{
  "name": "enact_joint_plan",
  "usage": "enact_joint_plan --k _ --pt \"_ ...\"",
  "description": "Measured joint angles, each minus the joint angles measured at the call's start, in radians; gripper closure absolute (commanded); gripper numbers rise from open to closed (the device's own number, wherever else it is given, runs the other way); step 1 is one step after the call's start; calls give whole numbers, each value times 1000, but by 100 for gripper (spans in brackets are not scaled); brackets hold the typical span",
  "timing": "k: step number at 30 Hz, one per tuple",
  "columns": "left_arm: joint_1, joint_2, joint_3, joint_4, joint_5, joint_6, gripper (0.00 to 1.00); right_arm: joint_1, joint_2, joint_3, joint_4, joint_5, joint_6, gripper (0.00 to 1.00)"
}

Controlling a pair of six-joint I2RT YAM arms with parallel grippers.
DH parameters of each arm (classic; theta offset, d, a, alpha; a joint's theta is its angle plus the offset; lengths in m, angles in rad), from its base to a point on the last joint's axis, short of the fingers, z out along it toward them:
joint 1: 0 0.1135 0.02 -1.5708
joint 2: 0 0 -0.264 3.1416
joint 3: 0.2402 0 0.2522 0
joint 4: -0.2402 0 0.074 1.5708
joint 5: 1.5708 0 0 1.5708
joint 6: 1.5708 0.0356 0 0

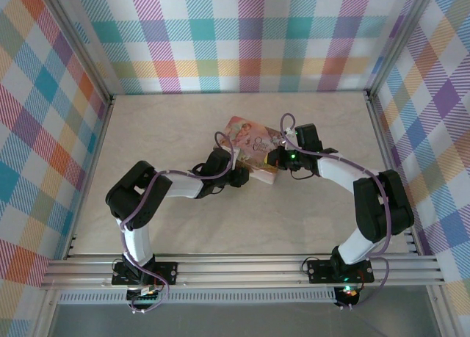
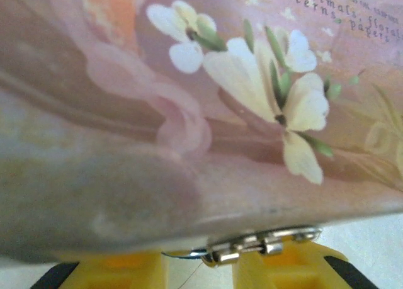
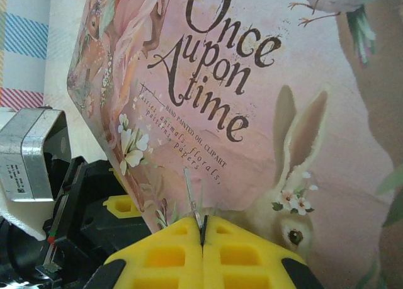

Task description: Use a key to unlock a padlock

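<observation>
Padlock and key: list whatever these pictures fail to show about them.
Top external: the padlock is too small to make out beside the pink box.
Left wrist: a silver metal piece at the box's lower edge is blurred by closeness; whether the jaws grip it is unclear.
Right wrist: a thin metal sliver stands pinched in the shut jaws; its lower part is hidden between them.

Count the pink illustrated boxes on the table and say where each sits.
1. The pink box lies in the middle of the table, between the wrists of the left arm and the right arm. The arms cover too little to hide another.
</observation>
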Motion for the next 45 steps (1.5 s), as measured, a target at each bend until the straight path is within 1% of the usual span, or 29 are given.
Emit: enact_joint_plan --k 7,11,15,20,25,29,35,45 --pt "-3 -23 20 -74 4 -45 77 0 -50 -3 -39 50 -19 98" --pt "-3 -66 35 -157 12 -100 77 0 -144 -28 -42 93 -50 98" --pt "-3 -80 90 -246 40 -154 77 6 -276 -96 -13 115 -90 98" --pt "-3 -83 171 -355 89 -205 77 78 -414 -216 36 153 -157 98" --pt "-3 -100 215 -456 115 -234 77 153 -493 -372 135 205 -189 98" --pt "-3 -101 271 -533 146 -242 78 200 -491 -459 213 254 -197 98" --pt "-3 -101 329 -602 192 -261 79 256 -443 -527 349 320 -203 98" --pt "-3 -101 342 -646 234 -294 81 272 -340 -570 573 364 -201 98"
